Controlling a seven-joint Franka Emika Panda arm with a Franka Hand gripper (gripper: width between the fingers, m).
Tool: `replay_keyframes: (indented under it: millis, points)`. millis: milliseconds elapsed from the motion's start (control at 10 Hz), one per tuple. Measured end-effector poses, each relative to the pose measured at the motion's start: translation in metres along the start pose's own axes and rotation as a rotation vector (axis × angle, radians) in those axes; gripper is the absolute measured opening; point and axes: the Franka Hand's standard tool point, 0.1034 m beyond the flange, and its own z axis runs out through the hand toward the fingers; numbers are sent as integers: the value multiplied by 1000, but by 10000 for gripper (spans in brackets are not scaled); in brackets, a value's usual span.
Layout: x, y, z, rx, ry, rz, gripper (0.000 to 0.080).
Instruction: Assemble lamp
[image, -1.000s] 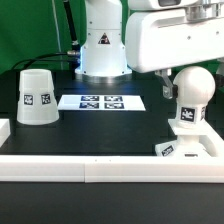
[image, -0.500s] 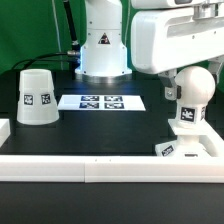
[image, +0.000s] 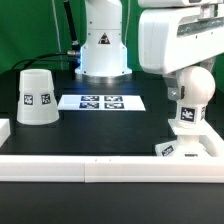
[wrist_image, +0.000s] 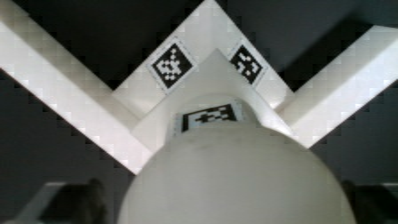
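At the exterior view's left the shade (image: 37, 97) stood on the bench (image: 105, 135); the marker board (image: 100, 101) lay beside it, centrally; at the right, the bulb (image: 190, 98) stood upright on the base (image: 186, 148); the rail (image: 100, 168) lay in front.

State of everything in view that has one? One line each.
shade: wide end down on the table, standing alone, not mounted.
bulb: upright, ball head up, stem down on the base block.
base block: on the table in the rail's corner, under the bulb.
gripper: right over the bulb's head; open.
marker board: flat on the table.
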Motion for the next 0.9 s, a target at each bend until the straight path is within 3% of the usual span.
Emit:
replay_keyframes:
  millis: [100, 400, 900]
  points:
    - [0, 0, 0, 0, 0, 0, 576]
    - [-2, 2, 0, -1, 4, 43, 576]
    - [0, 4, -1, 3, 28, 497, 577]
